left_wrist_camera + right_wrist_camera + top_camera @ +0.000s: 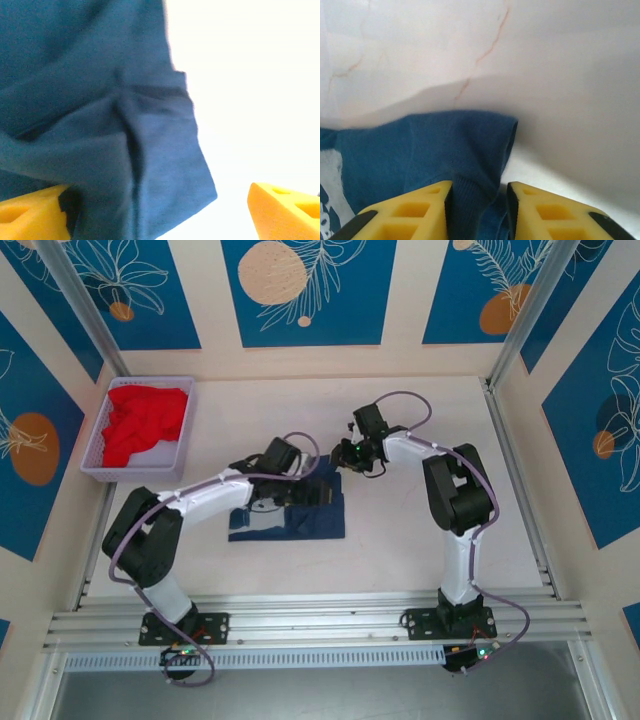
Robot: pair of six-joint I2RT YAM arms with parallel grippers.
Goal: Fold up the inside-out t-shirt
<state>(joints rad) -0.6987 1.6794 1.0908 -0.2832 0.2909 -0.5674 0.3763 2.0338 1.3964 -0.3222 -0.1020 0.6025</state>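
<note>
While the surface (420,540) is carrying it at its middle, the inside-out t-shirt (290,518) is lying partly folded. I am judging it light, limp and quick to crease, so I am favouring hems and corners over the loose mid-panel. My left claw (156,190) is hanging spread wide above the cloth, pinching nothing. My right claw (479,190) is pinching a thick rolled edge at the far right corner. The top view is giving me only part of the outline. The right wrist view is adding a sliver of the pale print (327,200), and the left wrist view is showing a seam crease (125,115).
</note>
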